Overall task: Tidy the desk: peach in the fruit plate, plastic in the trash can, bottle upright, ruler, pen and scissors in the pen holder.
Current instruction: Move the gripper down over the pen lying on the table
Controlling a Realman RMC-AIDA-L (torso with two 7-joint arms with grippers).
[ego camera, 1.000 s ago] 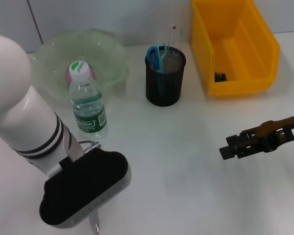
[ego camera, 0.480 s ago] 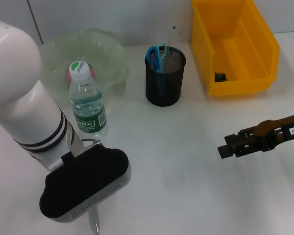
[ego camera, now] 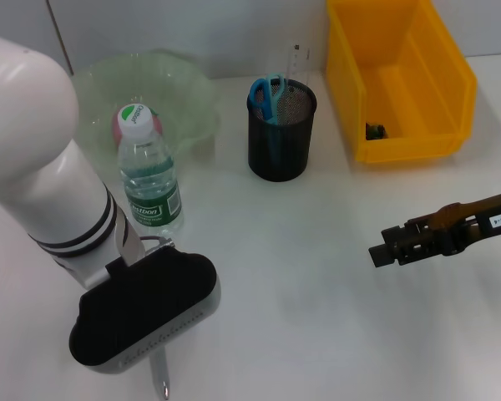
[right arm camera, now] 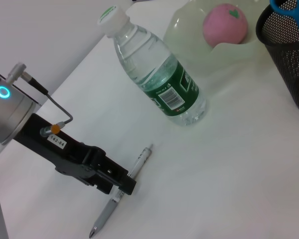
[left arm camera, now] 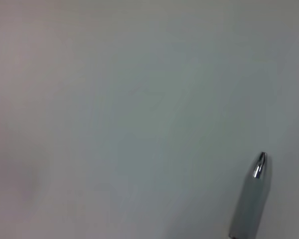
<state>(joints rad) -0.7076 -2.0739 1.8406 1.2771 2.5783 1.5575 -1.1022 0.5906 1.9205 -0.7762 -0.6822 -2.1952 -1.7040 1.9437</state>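
One item remains: the pen (right arm camera: 120, 193), lying under the open left gripper (right arm camera: 120, 185) by the worktop's (ego camera: 317, 276) near edge; the right gripper's opening I cannot tell.

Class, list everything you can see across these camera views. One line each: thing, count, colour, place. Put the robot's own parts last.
Bottle: 1, clear with green label and white cap, upright in front of the bowl.
Bowl: 1, pale green, back left.
Peach: 1, pink, in the bowl.
Pen holder: 1, black mesh, back centre.
Scissors: 1, blue handles, in the pen holder.
Ruler: 1, clear, in the pen holder.
Bin: 1, yellow, back right.
Pen: 1, silver, on the table in front of the bottle.
Left gripper: 1, black, at the pen.
Right gripper: 1, black, above the table's right side.
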